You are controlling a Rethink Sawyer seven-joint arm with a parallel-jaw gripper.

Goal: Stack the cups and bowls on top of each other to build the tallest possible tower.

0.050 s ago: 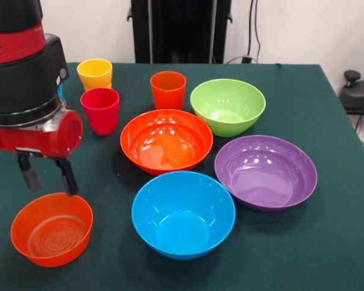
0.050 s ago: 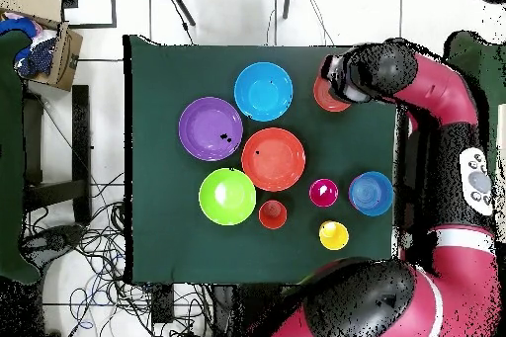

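Note:
My gripper (image 1: 50, 187) hangs open above the far rim of the small translucent orange bowl (image 1: 51, 229), and its right fingertip (image 1: 69, 189) is still well above that rim. It holds nothing. From overhead the arm's wrist covers part of this bowl (image 2: 327, 99). Four large bowls stand apart: orange (image 1: 166, 140), lime green (image 1: 228, 106), purple (image 1: 265, 171) and blue (image 1: 183, 213). The yellow cup (image 1: 94, 73), red-pink cup (image 1: 100, 109) and orange cup (image 1: 168, 89) stand upright behind them. A small translucent blue bowl (image 2: 371, 193) sits near the cups. No tower is in view.
The green table (image 1: 327, 242) ends close to the small orange bowl on the left. A cardboard box (image 2: 51, 44) and cables lie on the floor beside the table. A black device (image 1: 355, 91) sits off the table's right side.

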